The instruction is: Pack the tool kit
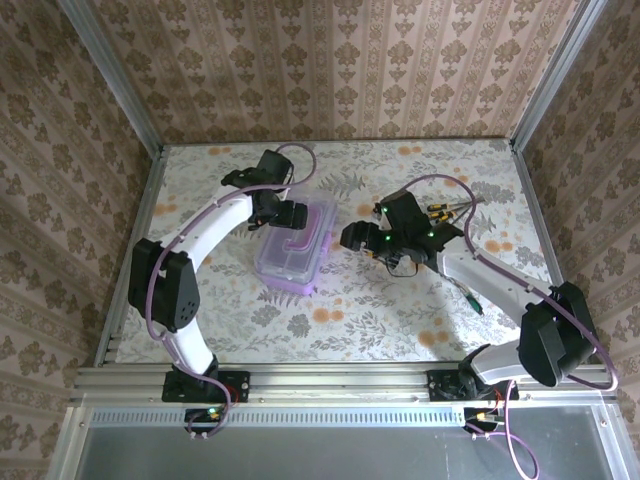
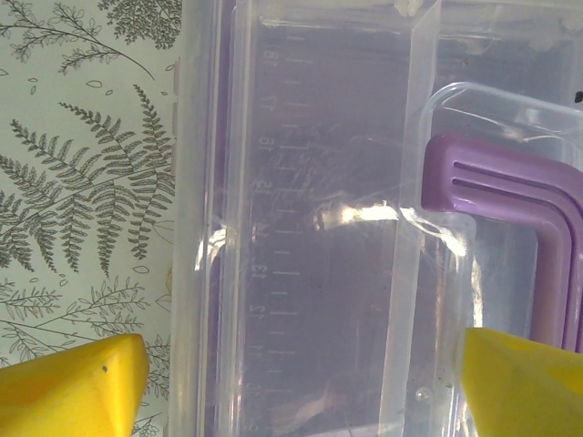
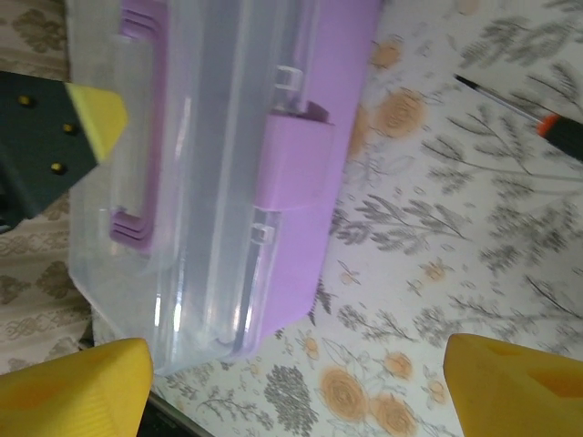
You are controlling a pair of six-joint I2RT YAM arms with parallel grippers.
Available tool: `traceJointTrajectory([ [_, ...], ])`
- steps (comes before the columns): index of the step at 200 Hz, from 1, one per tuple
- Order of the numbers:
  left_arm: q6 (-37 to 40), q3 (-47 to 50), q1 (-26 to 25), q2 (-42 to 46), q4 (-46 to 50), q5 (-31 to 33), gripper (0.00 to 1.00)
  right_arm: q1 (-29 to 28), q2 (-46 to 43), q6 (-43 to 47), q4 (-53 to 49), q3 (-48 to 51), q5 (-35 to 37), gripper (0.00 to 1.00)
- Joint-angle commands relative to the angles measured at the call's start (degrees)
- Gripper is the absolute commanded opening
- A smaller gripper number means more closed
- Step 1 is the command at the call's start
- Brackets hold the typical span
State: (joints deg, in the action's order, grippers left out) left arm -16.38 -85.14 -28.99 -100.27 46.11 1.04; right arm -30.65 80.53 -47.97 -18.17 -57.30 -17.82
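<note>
Clear box in middle of table, shut by look of it.
Purple latch on box's right side.
Left claw: wide open, empty, over box's left edge.
Right claw: wide open, empty, just right of box.
Screwdrivers further right.
Probably best: press box down with left, lift latch slowly with right, avoid pushing box away.

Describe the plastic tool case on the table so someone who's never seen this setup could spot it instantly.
On the floral-patterned table, look just left of centre. The tool case is a clear plastic box with a purple base, purple latch and purple handle. Unlike the slim, orange-handled screwdriver to its right, it is boxy and see-through.
</note>
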Motion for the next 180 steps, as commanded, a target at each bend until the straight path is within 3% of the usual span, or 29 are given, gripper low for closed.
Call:
traceJointTrajectory([
  [1, 1.9, -0.5, 0.7, -0.3, 1.3, 0.1, 0.88, 0.0, 2.1, 1.7, 8.3, 0.8, -4.0, 0.85],
  [27, 2.1, -1.1, 1.0, -1.5, 1.6, -0.8, 0.86, 0.0, 4.8, 0.8, 15.2, 1.4, -8.1, 0.84],
  [68, 2.0, -0.6, 1.5, -3.2, 1.1, -2.5, 0.84, 1.1, 7.1, -1.2, 20.3, 3.7, -7.6, 0.85],
  [104, 2.1, -0.5, 1.3, -4.4, 1.4, -2.1, 0.82, 3.5, 9.8, -7.7, 30.6, 7.9, -11.4, 0.85],
  [146, 2.3, -0.6, 1.0, -4.5, 1.4, -2.0, 0.76, 3.9, 12.8, -7.8, 34.4, 8.5, -13.3, 0.84],
  [180, 2.5, -0.6, 0.8, -5.7, 1.0, -2.6, 0.74, 5.0, 17.5, -11.5, 43.9, 10.1, -15.9, 0.84],
])
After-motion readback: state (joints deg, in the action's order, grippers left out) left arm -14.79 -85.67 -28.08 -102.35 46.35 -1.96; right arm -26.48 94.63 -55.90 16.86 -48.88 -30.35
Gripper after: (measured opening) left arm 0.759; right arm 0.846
